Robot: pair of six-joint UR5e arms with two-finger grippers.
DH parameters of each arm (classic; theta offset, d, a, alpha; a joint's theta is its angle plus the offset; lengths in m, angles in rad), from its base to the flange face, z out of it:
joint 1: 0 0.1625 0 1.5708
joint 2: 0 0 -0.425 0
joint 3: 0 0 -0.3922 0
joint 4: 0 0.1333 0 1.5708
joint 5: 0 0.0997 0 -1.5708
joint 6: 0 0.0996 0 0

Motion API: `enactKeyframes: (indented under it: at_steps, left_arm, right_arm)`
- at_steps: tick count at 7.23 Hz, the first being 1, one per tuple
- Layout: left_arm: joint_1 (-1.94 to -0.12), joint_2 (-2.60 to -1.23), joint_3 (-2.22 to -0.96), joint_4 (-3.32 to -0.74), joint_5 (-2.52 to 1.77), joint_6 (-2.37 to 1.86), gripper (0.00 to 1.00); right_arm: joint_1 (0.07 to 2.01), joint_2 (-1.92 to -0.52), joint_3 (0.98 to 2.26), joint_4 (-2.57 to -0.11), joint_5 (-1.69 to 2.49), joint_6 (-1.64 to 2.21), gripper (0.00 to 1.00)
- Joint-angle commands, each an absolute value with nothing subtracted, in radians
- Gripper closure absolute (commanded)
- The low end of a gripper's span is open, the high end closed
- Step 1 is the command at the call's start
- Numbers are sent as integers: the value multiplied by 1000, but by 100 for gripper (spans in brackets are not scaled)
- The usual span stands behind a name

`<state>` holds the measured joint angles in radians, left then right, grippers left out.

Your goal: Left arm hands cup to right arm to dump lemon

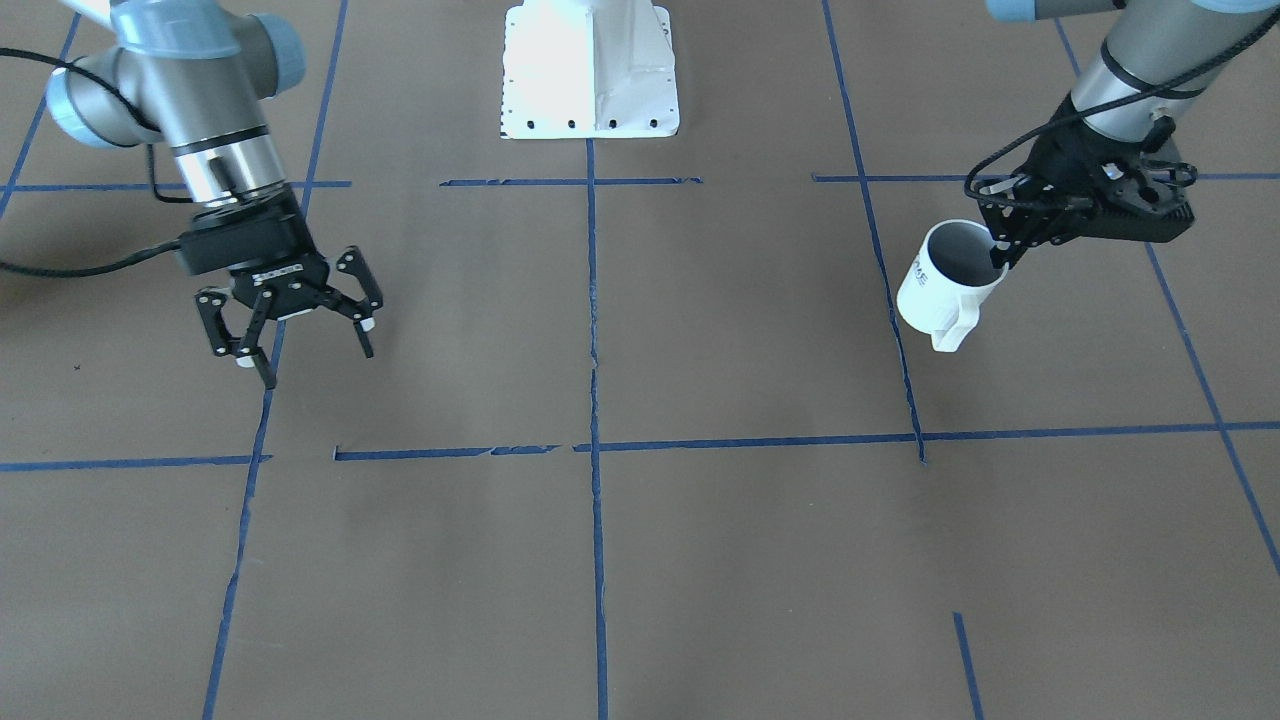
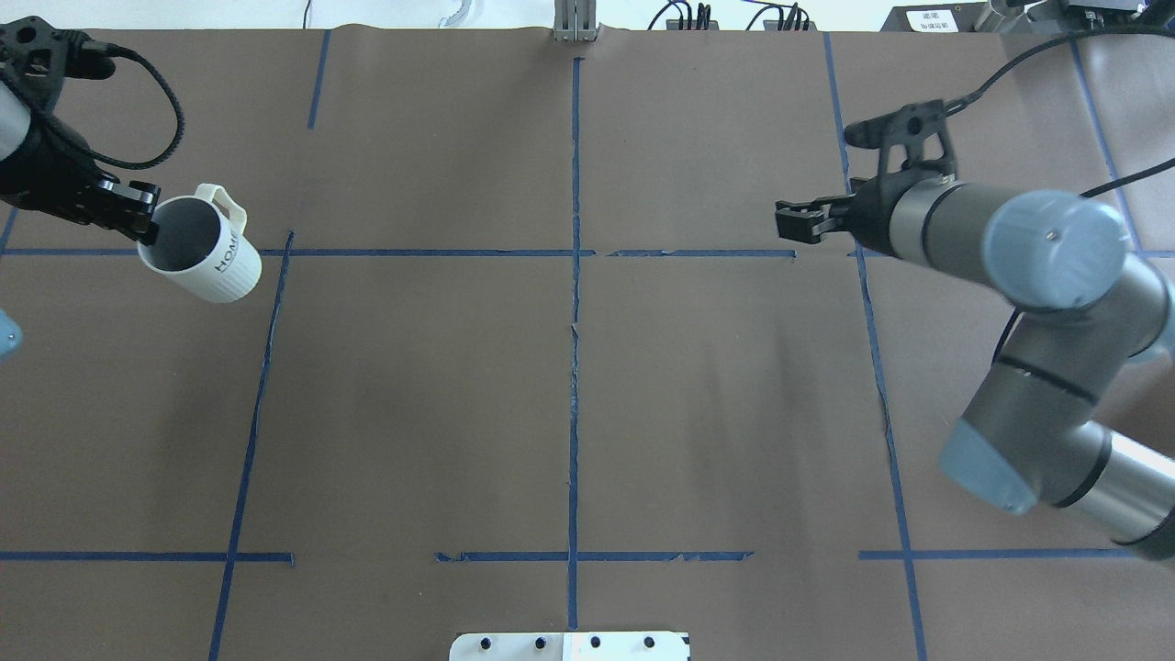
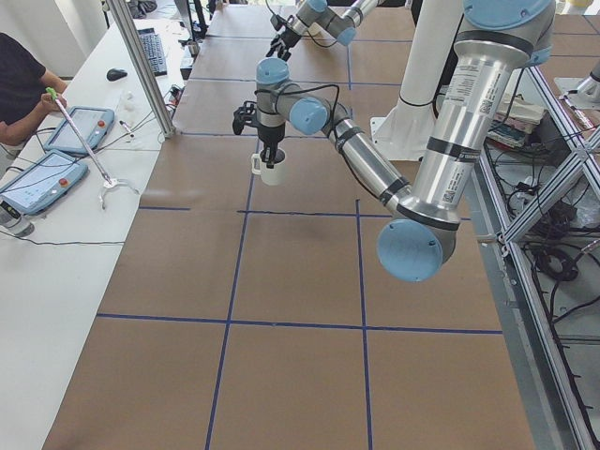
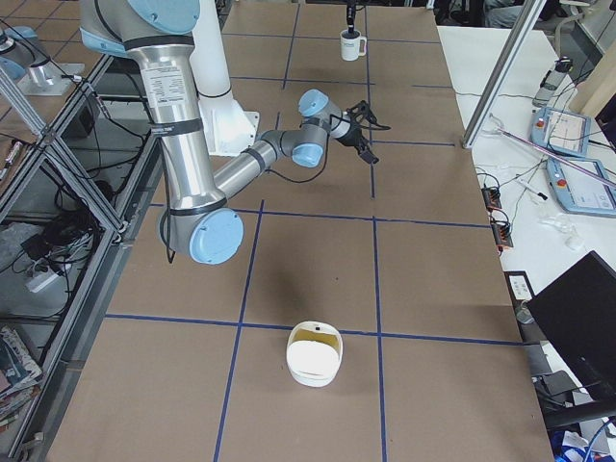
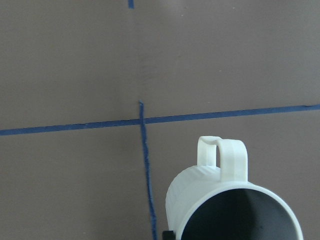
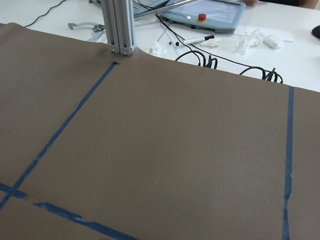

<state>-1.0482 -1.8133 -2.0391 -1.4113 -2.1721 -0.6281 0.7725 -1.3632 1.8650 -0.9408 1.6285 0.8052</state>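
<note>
Cup [image 1: 935, 290] tilts, rim clamped in left claw [image 1: 1001, 254]; right claw [image 1: 308, 358] hovers spread apart.

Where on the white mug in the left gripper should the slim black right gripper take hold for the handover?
Likely the free rim of the white mug, on its side toward the open right gripper, coming from the robot's right. The bulky black left gripper pinches the opposite rim, and the loop handle points away from the robot, so neither blocks that approach.
</note>
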Motion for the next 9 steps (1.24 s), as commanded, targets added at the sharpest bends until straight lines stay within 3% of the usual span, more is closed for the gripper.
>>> enactKeyframes:
  at_steps: [1,3,6,9]
  left_arm:
    - [-1107,-1731,-1936,-1445,-2256,-493,100]
    - [-1134,-1677,-1856,-1537,-2263,-477,100]
    - [-1137,-1568,-1850,-1607,-2388,-520,100]
    - [-1134,-1474,-1830,-1821,-2364,-640,100]
  right_arm:
    - [1034,-1465,1862,-983,1996,761,0]
    - [1159,-1532,1897,-1127,2110,568,0]
    - [1173,-1653,2011,-1309,2126,503,0]
    - [1212,-1649,2043,-1419,2224,503,0]
